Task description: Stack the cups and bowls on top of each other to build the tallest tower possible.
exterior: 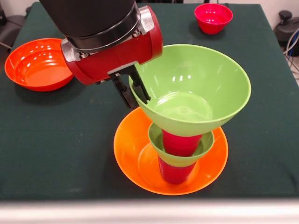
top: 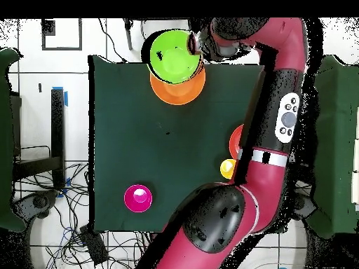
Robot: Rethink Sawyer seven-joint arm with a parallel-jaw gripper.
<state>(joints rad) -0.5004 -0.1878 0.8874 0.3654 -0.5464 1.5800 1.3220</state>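
Observation:
The tower stands at the table's front. A large yellow-orange bowl (exterior: pixel 135 156) holds a red-looking cup (exterior: pixel 174 173). On that cup rests a small green bowl (exterior: pixel 157 138), and a red-pink cup (exterior: pixel 180 143) rises out of it. A large green bowl (exterior: pixel 196 79) is at the top, its base at the upper cup's mouth and tilted slightly. My gripper (exterior: pixel 137 101) is shut on this bowl's left rim, one finger inside and one outside. From overhead the large green bowl (top: pixel 172 56) covers most of the yellow-orange bowl (top: pixel 181 93), with the gripper (top: pixel 196 45) at its edge.
A wide orange-red bowl (exterior: pixel 37 63) lies at the far left. A small red-pink bowl (exterior: pixel 213 17) sits at the far right, and it shows overhead (top: pixel 138 198). In the overhead view my arm partly hides a yellow cup (top: pixel 228 168) and the orange-red bowl (top: pixel 234 140).

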